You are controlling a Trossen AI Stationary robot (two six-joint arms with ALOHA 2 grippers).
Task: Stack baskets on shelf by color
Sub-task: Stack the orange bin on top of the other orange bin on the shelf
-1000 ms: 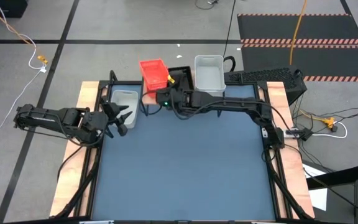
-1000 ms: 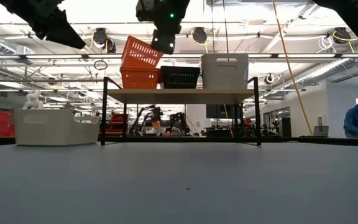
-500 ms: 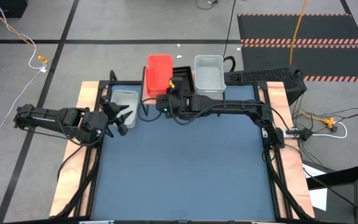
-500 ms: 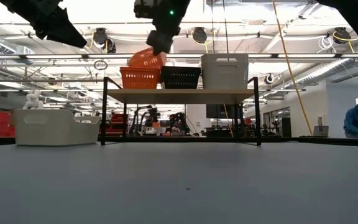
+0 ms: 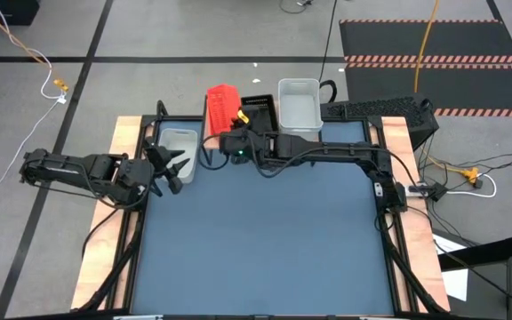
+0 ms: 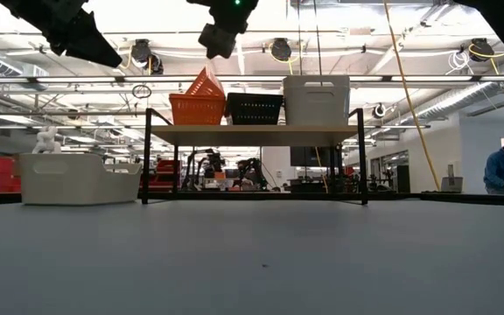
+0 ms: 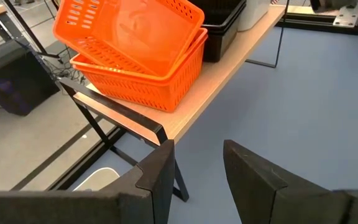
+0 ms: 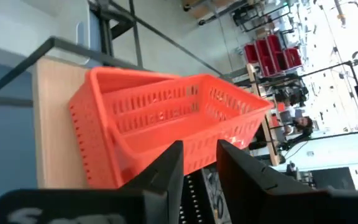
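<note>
The shelf (image 5: 260, 120) stands at the far edge of the table (image 5: 265, 240), its wooden top carried on thin black legs. At the shelf's left end sits an orange basket (image 7: 145, 78), and a second orange basket (image 7: 129, 34) lies tilted in it, one side lifted and not nested flat (the low view shows its raised edge poking up above the lower one). Just beside them, in the middle of the shelf, is a black basket (image 6: 254, 108), and at the right end a taller white basket (image 5: 299, 105). Another white basket (image 5: 179, 147) rests on the table near its far left corner, beside the shelf's left legs.

The right gripper (image 5: 232, 145) hovers just in front of the shelf's left end, above the orange baskets; its fingers (image 8: 166, 171) are slightly parted and hold nothing, clear of the tilted basket. The left gripper (image 5: 169, 169) hangs over the table's left edge, close to the white basket on the table, its fingers (image 7: 157, 174) spread with nothing between them.

A person (image 6: 501, 166) is visible far off in the room behind the table.
</note>
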